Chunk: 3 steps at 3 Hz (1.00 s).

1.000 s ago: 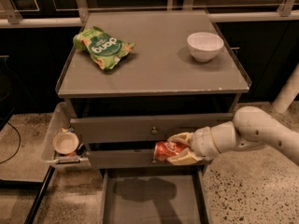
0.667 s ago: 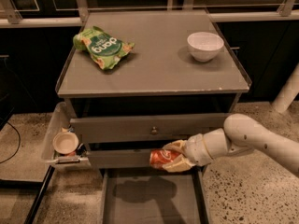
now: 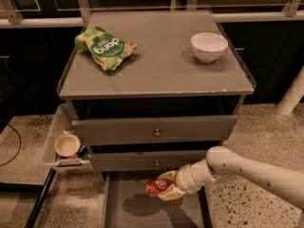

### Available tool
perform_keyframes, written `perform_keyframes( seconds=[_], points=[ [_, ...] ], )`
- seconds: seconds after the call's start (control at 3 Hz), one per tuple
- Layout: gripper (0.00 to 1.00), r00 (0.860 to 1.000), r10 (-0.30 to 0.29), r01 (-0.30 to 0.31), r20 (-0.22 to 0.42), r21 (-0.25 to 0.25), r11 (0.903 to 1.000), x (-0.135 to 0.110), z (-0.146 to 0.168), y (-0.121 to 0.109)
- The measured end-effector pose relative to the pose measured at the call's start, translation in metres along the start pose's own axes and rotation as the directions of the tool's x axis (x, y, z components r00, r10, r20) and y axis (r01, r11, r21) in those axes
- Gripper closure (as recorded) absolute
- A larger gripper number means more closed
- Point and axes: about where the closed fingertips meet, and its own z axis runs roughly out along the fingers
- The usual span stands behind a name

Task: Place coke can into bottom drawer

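The coke can [image 3: 155, 188] is a small red-orange can lying on its side in my gripper [image 3: 165, 187], whose pale fingers are shut around it. I hold it a little above the floor of the open bottom drawer [image 3: 142, 210], a wide shallow grey tray pulled out at the cabinet's foot. The can casts a shadow on the drawer floor below it. My white arm [image 3: 247, 167] reaches in from the right, just under the lower of the two closed drawer fronts.
On the cabinet top lie a green snack bag [image 3: 105, 48] at left and a white bowl [image 3: 209, 46] at right. Two closed grey drawer fronts with brass knobs [image 3: 157, 133] sit above. A side tray [image 3: 52, 137] holding a small cup [image 3: 67, 145] hangs at the left.
My arm has moved the can left and down, from in front of the lower closed drawer front to above the open bottom drawer.
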Motion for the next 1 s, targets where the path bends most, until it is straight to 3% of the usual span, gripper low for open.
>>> perform_keyframes(
  seconds=[0.33,0.67,1.0],
  points=[
    [1.00,0.999,-0.023,0.024,-0.046,0.018,0.9996,0.041,0.032,-0.004],
    [1.00,0.992,-0.053,0.060,-0.110,0.060,0.9964,0.077,0.042,-0.019],
    [1.00,0.992,-0.053,0.060,-0.110,0.060,0.9964,0.077,0.042,-0.019]
  ],
)
